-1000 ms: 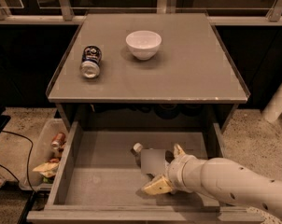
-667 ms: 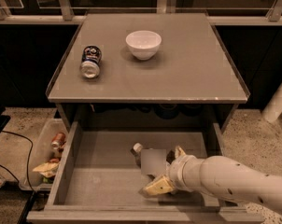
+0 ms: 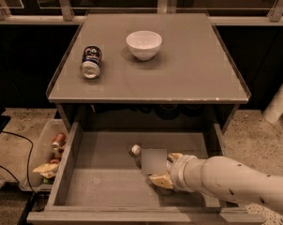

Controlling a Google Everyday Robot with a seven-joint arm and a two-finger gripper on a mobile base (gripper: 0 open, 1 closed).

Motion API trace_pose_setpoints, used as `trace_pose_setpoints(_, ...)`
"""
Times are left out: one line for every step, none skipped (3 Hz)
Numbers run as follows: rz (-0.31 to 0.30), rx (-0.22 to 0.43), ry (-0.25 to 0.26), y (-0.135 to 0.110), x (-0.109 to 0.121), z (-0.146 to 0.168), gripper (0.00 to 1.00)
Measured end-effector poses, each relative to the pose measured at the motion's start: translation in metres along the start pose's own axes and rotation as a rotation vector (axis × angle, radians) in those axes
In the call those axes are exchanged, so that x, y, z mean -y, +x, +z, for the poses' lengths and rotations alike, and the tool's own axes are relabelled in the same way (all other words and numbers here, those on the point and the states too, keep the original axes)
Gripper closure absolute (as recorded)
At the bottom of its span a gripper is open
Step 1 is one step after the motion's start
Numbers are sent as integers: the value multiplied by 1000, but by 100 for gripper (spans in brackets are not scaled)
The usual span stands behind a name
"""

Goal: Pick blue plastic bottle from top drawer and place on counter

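Note:
The top drawer (image 3: 80,186) is pulled open below the counter (image 3: 193,69). The blue plastic bottle (image 3: 137,152) lies on its side on the drawer floor, right of centre, with its white cap pointing to the back left. My gripper (image 3: 166,169) reaches in from the right on its white arm. One yellowish finger is on the near side of the bottle's body and the other on the far side, and they are closing on it. The bottle still rests on the drawer floor. Part of its body is hidden.
A white bowl (image 3: 144,44) and a blue soda can (image 3: 91,62) lying on its side are on the counter. A clear bin (image 3: 44,158) with trash stands on the floor left of the drawer, with a black cable beside it. A white post (image 3: 279,100) stands at the right.
The two fingers have drawn closer together around the bottle's body. The arm has shifted slightly. The bottle, bowl and can have not moved.

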State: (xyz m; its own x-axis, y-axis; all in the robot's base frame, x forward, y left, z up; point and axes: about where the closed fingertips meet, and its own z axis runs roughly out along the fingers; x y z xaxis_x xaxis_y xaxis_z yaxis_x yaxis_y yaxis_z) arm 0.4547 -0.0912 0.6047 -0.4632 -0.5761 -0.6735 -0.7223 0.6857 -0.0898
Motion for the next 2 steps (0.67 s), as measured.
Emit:
trace_pose_setpoints(0, 0, 0, 0, 0, 0, 65)
trace_pose_setpoints(-8, 13, -7, -9, 3, -10, 88)
